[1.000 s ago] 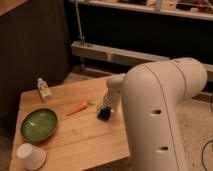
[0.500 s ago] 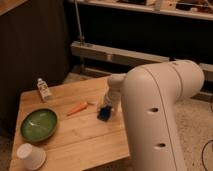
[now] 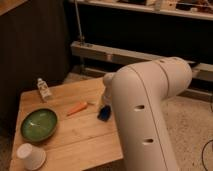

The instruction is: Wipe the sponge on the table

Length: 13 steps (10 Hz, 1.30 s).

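Observation:
The dark blue sponge rests on the light wooden table, near its right edge, just right of the orange carrot. My gripper comes down onto the sponge from above, at the end of the big white arm that fills the right side of the camera view. The arm hides most of the gripper and the sponge's right part.
A green bowl sits at the table's left, a white cup lies at the front left corner, and a small bottle stands at the back left. A dark wall and metal rails stand behind the table.
The gripper has come down slightly. The other objects have stayed put.

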Each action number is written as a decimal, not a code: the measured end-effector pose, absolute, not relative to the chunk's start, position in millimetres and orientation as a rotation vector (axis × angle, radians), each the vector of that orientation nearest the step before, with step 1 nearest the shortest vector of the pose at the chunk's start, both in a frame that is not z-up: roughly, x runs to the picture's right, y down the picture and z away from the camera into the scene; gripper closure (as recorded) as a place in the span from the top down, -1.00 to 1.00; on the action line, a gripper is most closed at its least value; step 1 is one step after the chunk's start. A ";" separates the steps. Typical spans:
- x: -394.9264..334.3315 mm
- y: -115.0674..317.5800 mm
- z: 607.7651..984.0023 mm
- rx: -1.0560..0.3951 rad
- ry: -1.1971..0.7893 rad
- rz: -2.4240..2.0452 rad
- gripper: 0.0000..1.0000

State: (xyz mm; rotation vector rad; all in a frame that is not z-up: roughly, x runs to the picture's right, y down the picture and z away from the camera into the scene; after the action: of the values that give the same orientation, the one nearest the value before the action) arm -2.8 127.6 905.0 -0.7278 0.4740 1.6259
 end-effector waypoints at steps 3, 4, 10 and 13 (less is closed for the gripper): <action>2.1 130.1 906.7 -0.725 0.503 1.629 -0.80; 2.0 129.6 906.4 -0.725 0.502 1.629 -0.98; 47.9 109.3 884.1 -0.917 0.315 1.711 -1.00; 68.2 99.3 875.5 -0.925 0.308 1.675 -1.00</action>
State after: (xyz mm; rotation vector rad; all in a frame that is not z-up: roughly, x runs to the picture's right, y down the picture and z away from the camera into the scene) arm 68.2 99.3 875.5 -0.9251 0.3083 1.6751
